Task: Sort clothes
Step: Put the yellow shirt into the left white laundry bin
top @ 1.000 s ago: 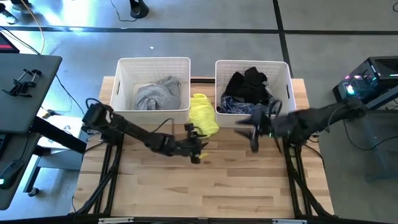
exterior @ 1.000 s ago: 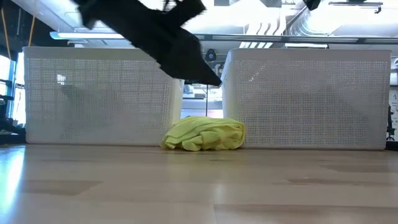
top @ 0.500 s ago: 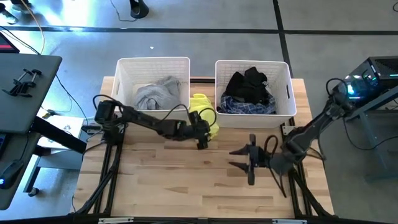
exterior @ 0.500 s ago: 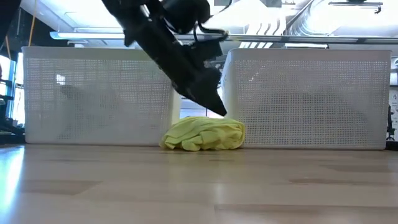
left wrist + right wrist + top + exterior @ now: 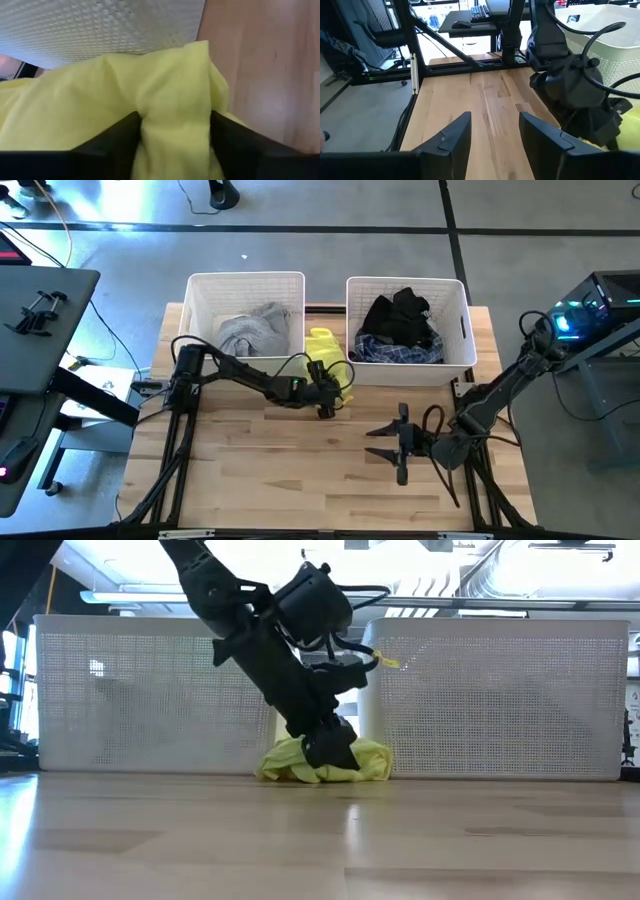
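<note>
A yellow garment (image 5: 326, 352) lies crumpled on the table between the two white bins, against the right bin's near left corner. My left gripper (image 5: 326, 398) is down on its near side, open, with a ridge of yellow cloth (image 5: 172, 125) between the fingers. In the low view, my left gripper (image 5: 328, 748) stands in front of the yellow garment (image 5: 372, 761). My right gripper (image 5: 400, 443) hovers open over bare table near the right front, with nothing between its fingers (image 5: 451, 139). Grey and white clothes (image 5: 255, 330) lie in the left bin. Black clothes (image 5: 402, 315) and a blue plaid piece (image 5: 400, 352) lie in the right bin. My left gripper has its open fingers (image 5: 116, 142) pushed into the yellow garment, one on each side of a raised fold (image 5: 175, 107) on the garment's near side. They come slanting down from the table's left and near side. The garment rests on the table; how many layers, I cannot tell.
The left bin (image 5: 245, 279) and the right bin (image 5: 405, 281) stand side by side along the table's far edge, with a narrow gap between them. Bare wood (image 5: 300, 470) stretches across the near half of the table. A desk with gear (image 5: 40, 310) stands off the table's left.
My left gripper has gone toward the far edge and down, onto the yellow garment's near side. My right gripper has swung away from the right bin toward the table's near edge and come lower. The yellow garment has stayed in place.
</note>
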Controlling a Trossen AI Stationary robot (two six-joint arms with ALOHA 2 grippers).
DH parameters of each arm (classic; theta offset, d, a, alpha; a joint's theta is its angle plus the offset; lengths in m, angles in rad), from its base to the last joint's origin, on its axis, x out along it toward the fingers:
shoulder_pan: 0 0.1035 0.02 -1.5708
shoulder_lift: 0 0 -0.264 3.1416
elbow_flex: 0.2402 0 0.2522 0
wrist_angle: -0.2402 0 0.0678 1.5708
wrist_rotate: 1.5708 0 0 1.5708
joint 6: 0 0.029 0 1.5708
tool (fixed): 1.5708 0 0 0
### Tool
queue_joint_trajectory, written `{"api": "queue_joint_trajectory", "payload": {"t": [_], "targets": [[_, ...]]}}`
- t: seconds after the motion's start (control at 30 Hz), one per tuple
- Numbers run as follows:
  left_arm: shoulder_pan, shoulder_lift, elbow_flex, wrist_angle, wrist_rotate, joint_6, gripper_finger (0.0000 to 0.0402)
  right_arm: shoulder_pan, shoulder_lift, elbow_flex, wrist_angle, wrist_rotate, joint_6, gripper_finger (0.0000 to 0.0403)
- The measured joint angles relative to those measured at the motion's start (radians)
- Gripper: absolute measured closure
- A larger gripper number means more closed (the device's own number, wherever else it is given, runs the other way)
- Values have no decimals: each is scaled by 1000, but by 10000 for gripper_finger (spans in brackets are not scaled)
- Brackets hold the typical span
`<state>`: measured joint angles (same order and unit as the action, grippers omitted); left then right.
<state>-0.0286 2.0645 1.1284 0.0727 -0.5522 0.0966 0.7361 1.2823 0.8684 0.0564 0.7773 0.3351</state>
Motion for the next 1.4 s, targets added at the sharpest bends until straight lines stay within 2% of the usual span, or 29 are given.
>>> {"api": "queue_joint_trajectory", "payload": {"t": [0.1, 0.23, 0.27, 0.5, 0.73, 0.9, 1.03, 1.13, 1.2, 1.4], "targets": [[-2, 7, 0, -2, 10, -1, 250, 0, 0, 0, 1, 0, 0, 245], [-27, -6, -2, -7, 41, -10, 369, 0, 0, 0, 0, 0, 5, 245], [-37, -11, -3, -2, 45, -9, 382, 0, 0, 0, 0, 0, 5, 245], [-145, -109, 27, -130, 110, -17, 379, 0, 0, 2, 3, -1, 5, 245], [-272, -230, 32, -60, 241, -12, 387, 0, 0, 2, 6, -1, 5, 245], [-358, -331, 32, 5, 247, 48, 384, 8, 0, 2, 9, -1, 5, 245], [-418, -437, 32, 27, 199, 114, 384, 20, 0, 2, 10, -1, 5, 245], [-456, -520, 33, 30, 126, 188, 383, 30, 0, 2, 10, 3, 5, 245], [-480, -575, 33, 23, 28, 258, 383, 35, 0, 2, 10, 4, 5, 245], [-491, -724, 34, 38, -378, 561, 383, 42, 28, 2, 16, 16, 5, 245]]}}
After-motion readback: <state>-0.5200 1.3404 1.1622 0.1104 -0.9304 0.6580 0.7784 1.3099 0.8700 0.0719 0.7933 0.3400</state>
